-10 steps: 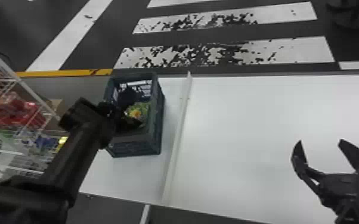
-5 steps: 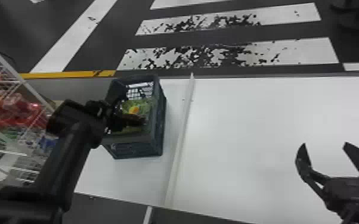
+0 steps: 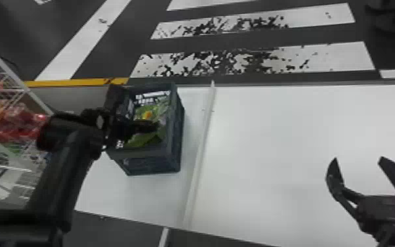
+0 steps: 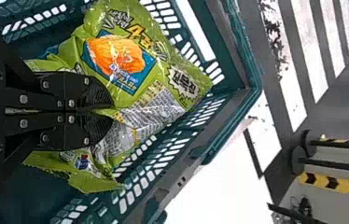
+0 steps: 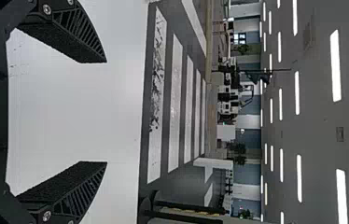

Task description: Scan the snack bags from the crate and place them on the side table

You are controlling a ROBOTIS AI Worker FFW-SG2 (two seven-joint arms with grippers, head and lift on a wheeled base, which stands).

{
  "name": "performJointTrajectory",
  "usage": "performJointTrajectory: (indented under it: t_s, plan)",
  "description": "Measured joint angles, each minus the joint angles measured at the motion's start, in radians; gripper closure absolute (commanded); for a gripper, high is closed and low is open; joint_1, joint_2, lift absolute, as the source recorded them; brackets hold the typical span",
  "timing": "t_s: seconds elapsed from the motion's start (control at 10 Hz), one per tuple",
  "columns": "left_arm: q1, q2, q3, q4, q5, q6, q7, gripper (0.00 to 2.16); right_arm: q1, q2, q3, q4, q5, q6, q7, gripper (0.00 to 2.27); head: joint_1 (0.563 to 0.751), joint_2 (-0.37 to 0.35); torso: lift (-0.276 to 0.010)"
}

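Find left gripper (image 3: 155, 125) lowered into the dark crate (image 3: 141, 152), reaching in from the robot's left. In left wrist view, see both jaws brought together, pinching a fold near the middle of a green snack bag (image 4: 163, 70). Note crumpled film around the fingertips, plus an orange picture on a blue panel, and pale print beyond. Place the bag inside the crate, close to the slotted wall. See more green film below the same jaws, with a jagged edge; cannot tell from this view whether part of the same bag or of another.

Find right gripper (image 3: 358, 159) at the robot's right, above the white table (image 3: 288, 147), well apart from the crate. Note jaws spread wide, with bare space between; confirm the same in right wrist view.

Record crate as standing upright on the white surface, left of a raised pale strip (image 3: 200, 147) and near it. At far left, note a wire rack (image 3: 1, 80) with red packets (image 3: 19, 123) inside, beside the left arm. Beyond the table, see dark floor with worn white stripes (image 3: 256, 62) and a yellow band (image 3: 75, 82) near the crate's far side.
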Motion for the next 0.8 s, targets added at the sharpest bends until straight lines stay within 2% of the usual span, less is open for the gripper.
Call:
performJointTrajectory:
  t_s: [0.4, 0.8]
  plan:
    - [0.010, 0.010, 0.097, -0.013, 0.161, 0.001, -0.077, 2.13, -0.001, 0.000, 0.000, -0.001, 0.000, 0.006, 0.000, 0.11, 0.695, 0.276, -0.050]
    - [0.017, 0.021, 0.148, -0.014, 0.317, 0.025, -0.153, 2.13, -0.002, 0.000, 0.000, -0.001, 0.001, 0.007, 0.000, 0.11, 0.695, 0.264, -0.050]
